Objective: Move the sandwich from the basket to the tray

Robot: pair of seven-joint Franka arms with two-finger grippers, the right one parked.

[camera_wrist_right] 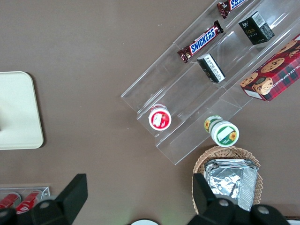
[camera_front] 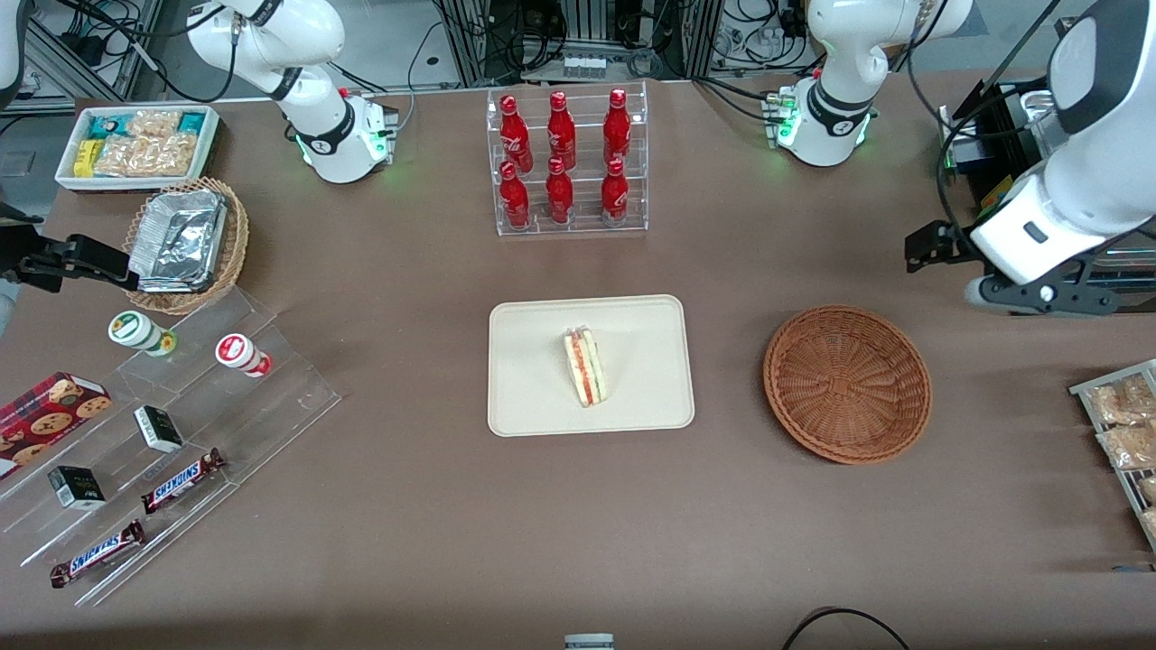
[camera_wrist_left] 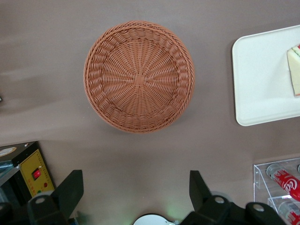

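The sandwich [camera_front: 585, 366] lies on the cream tray [camera_front: 533, 361] in the middle of the table, its red, orange and green cut edge showing. Its edge also shows in the left wrist view [camera_wrist_left: 295, 70], on the tray [camera_wrist_left: 262, 79]. The reddish-brown wicker basket [camera_front: 847, 384] stands beside the tray toward the working arm's end and holds nothing; the left wrist view shows it [camera_wrist_left: 139, 77] from above. My left gripper [camera_front: 930, 246] hangs above the table, farther from the front camera than the basket. It is open and empty [camera_wrist_left: 136, 180].
A clear rack of red bottles [camera_front: 566, 162] stands farther back than the tray. A tan basket with foil containers [camera_front: 185, 244], a white snack bin [camera_front: 135, 144] and a stepped acrylic display [camera_front: 172, 433] lie toward the parked arm's end. Bagged snacks [camera_front: 1124, 433] lie at the working arm's end.
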